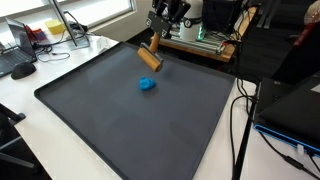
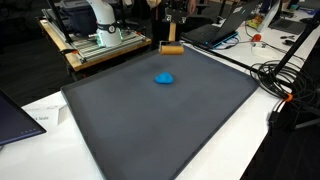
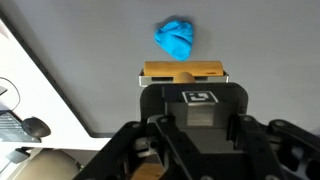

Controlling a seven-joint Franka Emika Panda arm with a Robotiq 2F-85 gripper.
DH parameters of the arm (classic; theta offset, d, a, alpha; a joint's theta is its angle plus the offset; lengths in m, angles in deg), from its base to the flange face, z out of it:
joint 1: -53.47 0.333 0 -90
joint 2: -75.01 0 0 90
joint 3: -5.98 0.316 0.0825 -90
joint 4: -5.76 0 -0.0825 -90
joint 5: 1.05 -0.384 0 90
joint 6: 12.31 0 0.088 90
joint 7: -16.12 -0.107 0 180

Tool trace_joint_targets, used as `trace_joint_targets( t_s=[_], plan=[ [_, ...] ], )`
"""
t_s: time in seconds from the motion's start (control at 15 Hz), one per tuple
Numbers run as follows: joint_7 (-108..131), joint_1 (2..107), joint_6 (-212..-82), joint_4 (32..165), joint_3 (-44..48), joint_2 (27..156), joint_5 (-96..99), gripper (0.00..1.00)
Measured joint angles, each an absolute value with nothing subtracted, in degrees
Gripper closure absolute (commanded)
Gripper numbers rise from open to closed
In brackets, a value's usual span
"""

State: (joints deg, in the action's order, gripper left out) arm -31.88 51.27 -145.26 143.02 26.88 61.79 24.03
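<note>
In an exterior view my claw is pinched shut on a wooden roller, with a blue lump ahead of it. In an exterior view the blue lump lies ahead of my claw. Wrist view: wooden roller at my fingertips, blue lump just beyond

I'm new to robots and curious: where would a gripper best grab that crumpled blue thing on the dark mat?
Probably from straight above, pinching its bunched middle: the crumpled blue thing lies low on the flat dark mat, with no handle or firm edge, so a sideways approach would likely just push it. At present the gripper is shut on a wooden roller.
</note>
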Motion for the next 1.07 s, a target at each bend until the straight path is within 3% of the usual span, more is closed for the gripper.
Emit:
trace_joint_targets(
  t_s=[1.07],
  plan=[
    [-4.50,54.58,-140.45,129.95,13.18,79.61,9.74,0.78]
  ],
)
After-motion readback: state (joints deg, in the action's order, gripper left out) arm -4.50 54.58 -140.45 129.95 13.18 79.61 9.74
